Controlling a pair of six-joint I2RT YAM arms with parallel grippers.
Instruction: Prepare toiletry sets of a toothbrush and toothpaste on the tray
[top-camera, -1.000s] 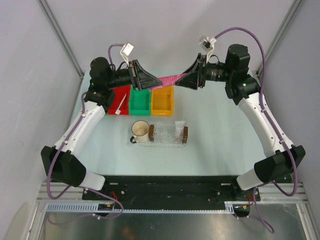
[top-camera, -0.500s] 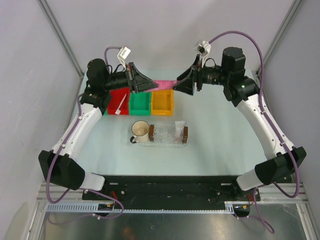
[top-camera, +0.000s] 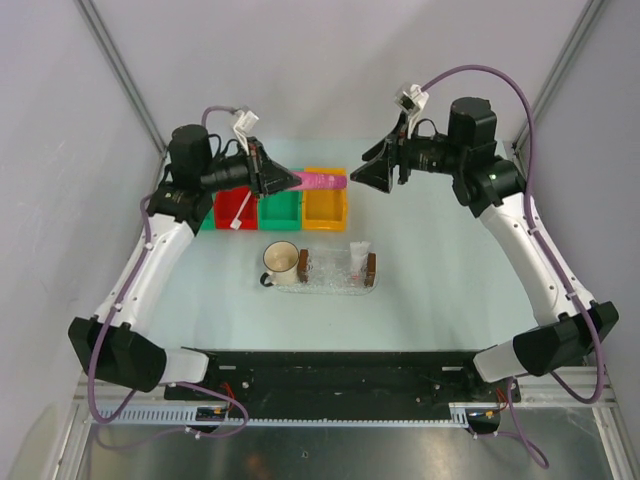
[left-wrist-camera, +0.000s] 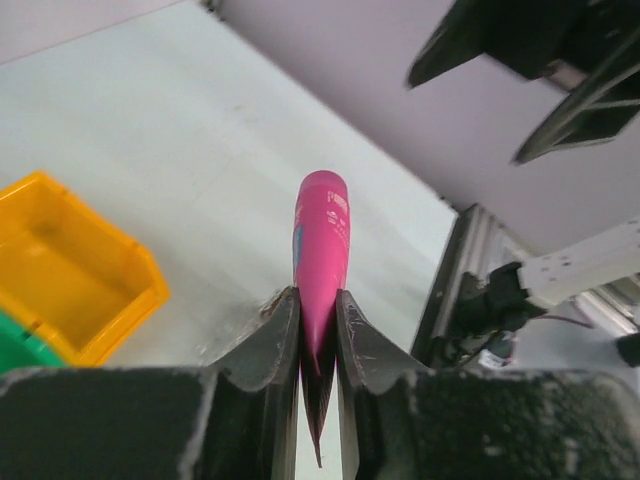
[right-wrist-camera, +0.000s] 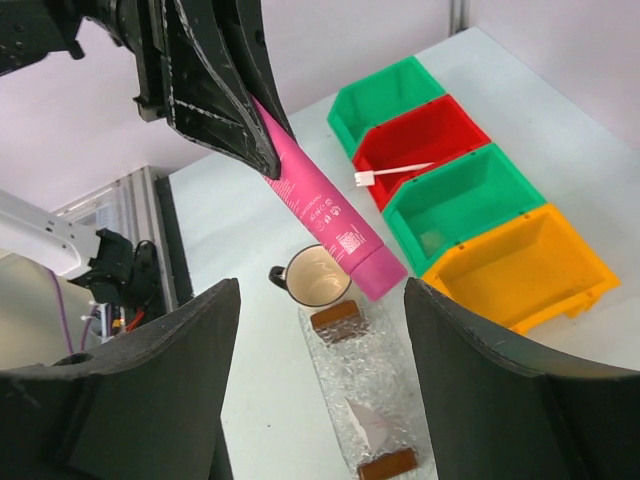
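My left gripper (top-camera: 291, 180) is shut on the flat end of the pink toothpaste (top-camera: 322, 181) and holds it level in the air above the orange bin (top-camera: 325, 205). The left wrist view shows the jaws (left-wrist-camera: 318, 300) pinching the tube (left-wrist-camera: 322, 225). My right gripper (top-camera: 374, 173) is open and empty, just right of the tube's cap; in its own view (right-wrist-camera: 320, 300) the tube (right-wrist-camera: 325, 215) hangs ahead. The white toothbrush (top-camera: 239, 211) lies in the red bin (top-camera: 232, 203). The clear tray (top-camera: 335, 272) with brown end blocks holds a small pale packet (top-camera: 358, 256).
A cream mug (top-camera: 281, 261) stands against the tray's left end. A green bin (top-camera: 280, 206) sits between the red and orange bins, and another green bin (right-wrist-camera: 395, 95) lies beyond the red one. Grey walls close in at the back and sides.
The right gripper has let go of the toothpaste and stayed close to the tube's end. The left gripper has pulled the tube left and lower, over the orange bin.
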